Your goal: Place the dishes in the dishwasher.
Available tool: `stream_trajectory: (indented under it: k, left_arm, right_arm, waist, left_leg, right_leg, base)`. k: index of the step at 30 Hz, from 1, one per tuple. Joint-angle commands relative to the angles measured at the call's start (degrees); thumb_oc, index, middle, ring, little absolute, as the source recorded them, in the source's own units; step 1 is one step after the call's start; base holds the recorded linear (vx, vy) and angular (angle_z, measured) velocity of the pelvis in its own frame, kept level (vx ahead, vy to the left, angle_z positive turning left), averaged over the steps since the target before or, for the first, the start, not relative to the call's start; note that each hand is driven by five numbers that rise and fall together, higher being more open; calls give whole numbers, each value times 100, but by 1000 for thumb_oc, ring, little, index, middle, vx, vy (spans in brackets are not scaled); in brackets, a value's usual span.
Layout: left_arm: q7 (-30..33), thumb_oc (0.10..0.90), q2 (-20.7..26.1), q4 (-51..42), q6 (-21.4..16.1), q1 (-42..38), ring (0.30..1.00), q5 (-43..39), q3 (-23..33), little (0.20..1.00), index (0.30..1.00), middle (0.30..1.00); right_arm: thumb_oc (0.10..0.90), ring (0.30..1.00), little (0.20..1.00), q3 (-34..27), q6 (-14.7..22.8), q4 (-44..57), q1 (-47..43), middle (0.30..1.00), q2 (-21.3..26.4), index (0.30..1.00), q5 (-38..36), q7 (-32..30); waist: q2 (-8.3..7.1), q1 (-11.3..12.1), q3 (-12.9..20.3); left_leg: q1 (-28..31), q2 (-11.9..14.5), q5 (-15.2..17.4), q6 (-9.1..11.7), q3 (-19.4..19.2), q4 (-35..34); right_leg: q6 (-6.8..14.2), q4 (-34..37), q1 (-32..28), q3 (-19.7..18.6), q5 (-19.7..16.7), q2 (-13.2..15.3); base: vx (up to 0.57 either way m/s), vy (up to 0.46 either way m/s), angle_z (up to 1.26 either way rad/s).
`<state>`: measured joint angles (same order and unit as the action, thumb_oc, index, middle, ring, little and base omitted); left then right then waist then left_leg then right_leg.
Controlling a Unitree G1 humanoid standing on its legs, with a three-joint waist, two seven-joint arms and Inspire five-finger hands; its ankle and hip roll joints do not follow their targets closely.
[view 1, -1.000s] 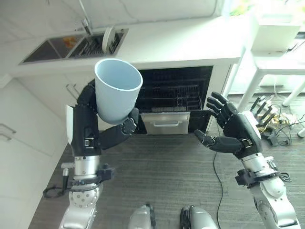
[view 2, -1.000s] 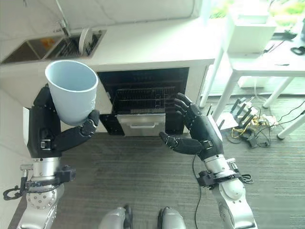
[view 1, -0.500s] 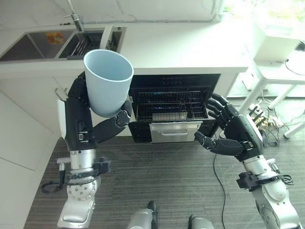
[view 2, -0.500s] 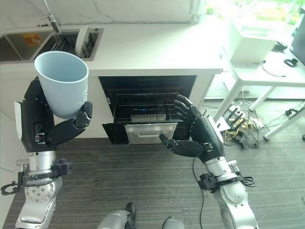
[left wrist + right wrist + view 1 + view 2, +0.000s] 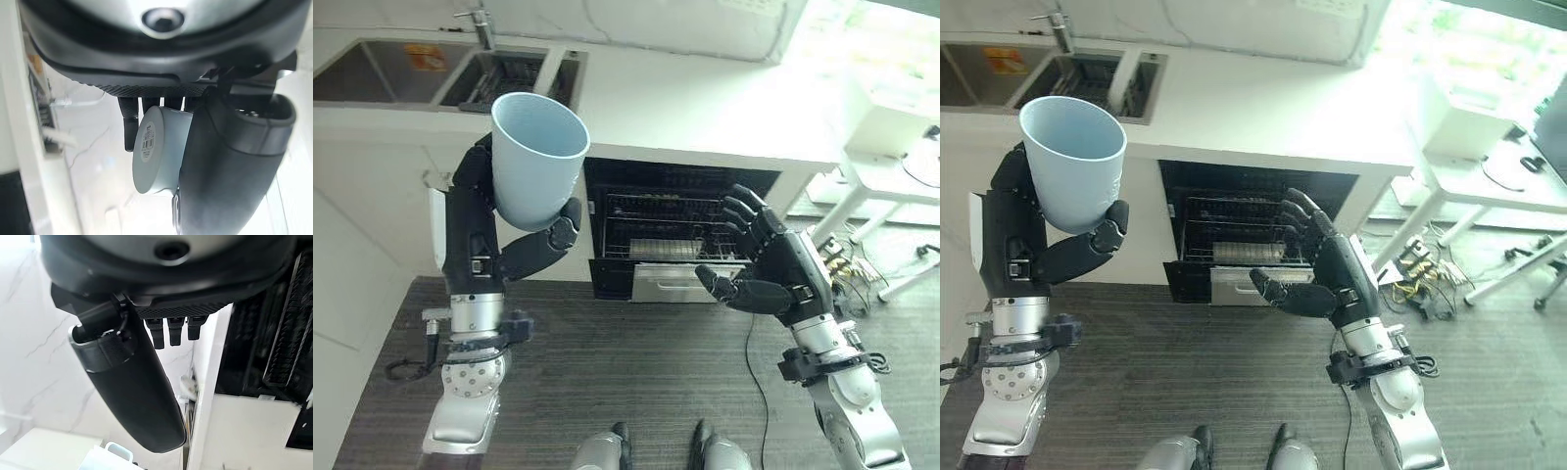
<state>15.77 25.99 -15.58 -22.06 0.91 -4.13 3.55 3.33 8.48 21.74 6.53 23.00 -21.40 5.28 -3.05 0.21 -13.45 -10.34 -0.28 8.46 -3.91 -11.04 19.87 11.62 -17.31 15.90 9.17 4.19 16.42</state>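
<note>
We see the left hand (image 5: 514,257) fingers grasping the upright cup (image 5: 534,159); the dishwasher (image 5: 677,227) lies beyond the released right hand (image 5: 766,274) fingers.

The left hand (image 5: 499,250) covers the lower wall and base of the pale blue cup (image 5: 533,157) in the head views; its fingers (image 5: 128,128) lie mostly behind the cup in the left wrist view. The dishwasher (image 5: 671,230) interior is dark, and a pale, flat basket-like item stands out on its lower rack. The right hand (image 5: 773,274) hides part of the lowered dishwasher door (image 5: 671,282). The sink (image 5: 382,83) is cut off by the picture's upper left edge; its contents are too small to identify. The white table (image 5: 1474,147) at right runs past the frame edge. In the right wrist view the fingers (image 5: 170,330) show as short stubs.
</note>
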Motion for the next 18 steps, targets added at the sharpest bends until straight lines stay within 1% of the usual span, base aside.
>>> stream_trajectory:
  k: [1,2,3,4,5,6,8,9,11,12,13,14,15,16,18]
  left_arm:
    - [207,400,196,-785,-513,-314,300,30,147,300,300,300]
    - [207,400,194,-790,-525,-299,300,13,176,300,300,300]
    - [203,400,188,-794,-534,-305,300,-4,184,300,300,300]
    - [281,400,194,-853,-504,-310,300,-29,98,300,300,300]
    - [298,400,194,-858,-492,-318,300,-34,80,300,300,300]
    - [338,400,176,-854,-458,-358,300,-83,20,300,300,300]
    - [404,400,151,-895,-449,-405,300,-197,-85,300,300,300]
    - [431,400,131,-925,-437,-416,300,-173,-115,300,300,300]
    - [467,400,77,-1046,-359,-397,300,-217,-173,300,300,300]
    - [449,400,43,-1068,-360,-367,300,-241,-181,300,300,300]
    - [435,400,14,-1084,-370,-340,300,-240,-178,300,300,300]
    - [413,400,-13,-1115,-389,-281,300,-260,-141,300,300,300]
    - [393,400,-24,-1122,-426,-227,300,-297,-115,300,300,300]
    - [366,400,-50,-1133,-496,-146,300,-323,-88,300,300,300]
    - [350,400,-96,-1130,-630,-49,300,-321,-73,300,300,300]
  right_arm:
    - [800,900,900,-161,529,434,-518,900,-21,900,-41,2]
    - [800,900,900,-148,524,444,-498,900,-17,900,-53,28]
    - [800,900,900,-141,520,439,-481,900,-4,900,-108,42]
    - [800,900,900,-104,535,447,-515,900,43,900,-158,15]
    - [800,900,900,-92,538,450,-529,900,52,900,-155,6]
    - [800,900,900,-49,521,479,-607,900,98,900,-159,-28]
    - [800,900,900,-39,424,527,-720,900,197,900,-189,-27]
    - [800,900,900,-58,377,542,-742,900,246,900,-199,-23]
    - [800,900,900,-153,285,587,-709,900,371,900,-254,-19]
    - [800,900,900,-226,256,593,-681,900,431,900,-336,-20]
    - [800,900,900,-271,240,602,-661,900,459,900,-379,-6]
    - [800,900,900,-350,216,601,-628,900,482,900,-435,59]
    - [800,900,900,-394,213,603,-590,900,492,900,-463,99]
    - [800,900,900,-443,218,604,-533,900,495,900,-473,147]
    - [800,900,900,-482,244,603,-465,900,493,900,-396,156]
  waist:
    - [53,-154,31]
    - [60,-203,26]
    - [60,-217,55]
    - [25,-228,131]
    - [21,-235,143]
    - [11,-259,206]
    - [66,-311,323]
    - [96,-332,348]
    - [170,-363,367]
    - [192,-359,363]
    - [204,-357,360]
    - [222,-351,364]
    - [237,-343,357]
    - [246,-335,344]
    - [271,-328,308]
  left_leg:
    - [523,242,772,382,519,-268]
    - [594,244,832,359,558,-268]
    - [631,263,872,359,552,-268]
    - [725,391,946,389,402,-268]
    - [753,406,960,399,396,-268]
    - [895,456,1011,470,383,-268]
    - [1109,559,1022,619,380,-268]
    - [1154,606,990,669,379,-268]
    - [1187,725,775,798,364,-268]
    - [1174,750,588,847,386,-268]
    - [1174,745,485,869,419,-268]
    - [1210,668,357,878,466,-268]
    - [1215,582,296,868,481,-268]
    - [1203,476,272,834,445,-268]
    - [1077,389,344,769,387,-268]
  right_leg:
    - [-102,12,135,-134,-235,-364]
    - [-84,12,277,-270,-113,-403]
    - [-70,12,300,-311,-27,-428]
    - [-54,12,165,-83,-79,-390]
    - [-58,12,142,-67,-82,-388]
    - [-107,12,64,-4,-79,-388]
    - [-238,12,-67,98,2,-463]
    - [-276,12,-108,122,31,-490]
    - [-396,12,-249,180,138,-570]
    - [-460,12,-311,171,205,-620]
    - [-499,12,-343,170,241,-643]
    - [-551,12,-367,147,285,-676]
    - [-579,12,-391,136,320,-691]
    - [-603,12,-427,137,365,-697]
    - [-622,12,-491,129,421,-736]
  base:
    - [281,-297,2]
    - [313,-375,21]
    - [352,-541,30]
    - [286,-475,44]
    - [301,-495,48]
    - [255,-364,47]
    - [284,-381,35]
    - [215,-279,20]
    - [181,-266,5]
    - [122,-207,4]
    - [109,-169,9]
    - [80,-104,6]
    - [84,-92,7]
    - [59,-60,5]
    - [33,5,1]
